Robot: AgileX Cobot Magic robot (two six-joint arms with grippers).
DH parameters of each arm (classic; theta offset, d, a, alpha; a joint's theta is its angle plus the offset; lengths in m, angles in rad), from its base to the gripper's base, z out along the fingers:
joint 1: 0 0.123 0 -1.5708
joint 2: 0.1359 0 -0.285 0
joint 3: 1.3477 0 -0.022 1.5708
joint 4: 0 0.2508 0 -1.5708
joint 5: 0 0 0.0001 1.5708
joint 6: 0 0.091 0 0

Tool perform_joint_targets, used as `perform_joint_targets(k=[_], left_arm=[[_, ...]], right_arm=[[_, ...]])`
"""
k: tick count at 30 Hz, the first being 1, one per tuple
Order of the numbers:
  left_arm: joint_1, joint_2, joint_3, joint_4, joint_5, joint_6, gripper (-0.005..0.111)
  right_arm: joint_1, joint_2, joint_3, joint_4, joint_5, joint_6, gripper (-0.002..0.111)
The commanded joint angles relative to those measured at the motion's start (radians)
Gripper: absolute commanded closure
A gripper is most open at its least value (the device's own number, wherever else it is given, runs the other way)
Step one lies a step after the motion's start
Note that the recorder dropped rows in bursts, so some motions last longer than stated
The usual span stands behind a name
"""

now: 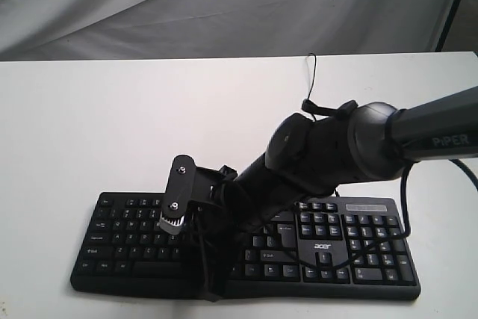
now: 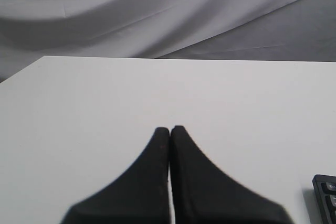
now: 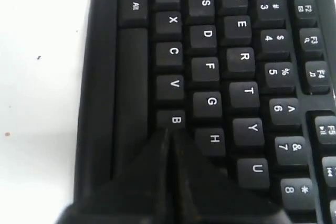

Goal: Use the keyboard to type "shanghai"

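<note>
The keyboard (image 1: 351,240) lies flat on the white desk (image 1: 112,125), at the desk edge nearest the exterior camera, with its number pad and white "acer" logo (image 1: 322,245) at the right end in that view. A thin black cable (image 1: 311,80) runs from the keyboard's far side across the desk.

The right arm (image 1: 336,147) reaches in above the number pad and slants down over the keyboard's middle. Its right pincer (image 3: 171,132) is closed, the two black fingers pressed together and gripping nothing. The tips sit at the B key (image 3: 175,120), just beside the H key (image 3: 213,139); it looks as if they rest on the keys, but the angle does not settle that.

The left pincer (image 2: 169,128) is also closed and empty, above bare desk well apart from the keyboard, only a corner of which shows in the left wrist view.
</note>
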Motion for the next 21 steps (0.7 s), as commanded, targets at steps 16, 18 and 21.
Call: perform_joint_targets(k=[16,18,21], left_arm=[[-0.004,-0.005,0.005,-0.001,-0.006,-0.001,0.106],[-0.004,-0.005,0.005,-0.001,-0.006,-0.001,0.106],[-0.004,-0.005,0.005,-0.001,-0.006,-0.001,0.106]], right_arm=[[0.001,-0.034,0.000,0.035,0.022,-0.019,0.108],[0.006,-0.034,0.000,0.057,0.011,-0.036,0.108],[0.020,-0.031,-0.019,0.075,-0.011,-0.038,0.108]])
